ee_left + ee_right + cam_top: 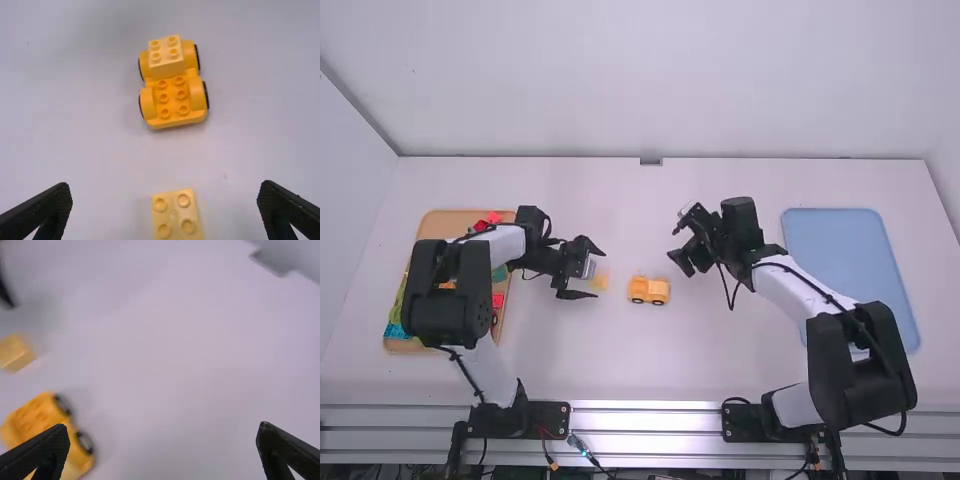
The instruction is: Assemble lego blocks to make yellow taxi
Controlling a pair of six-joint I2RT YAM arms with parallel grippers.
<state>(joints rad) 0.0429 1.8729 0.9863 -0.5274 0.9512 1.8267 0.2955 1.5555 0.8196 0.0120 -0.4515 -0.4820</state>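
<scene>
high view: left gripper (599,272) at the loose yellow block (601,283), wheeled yellow car (648,291) just beside. left wrist: fingers wide apart, empty; best centre, lower straight, pinch the sides evenly. right wrist: right gripper (164,437) spread wide, empty; keep off the car.
</scene>
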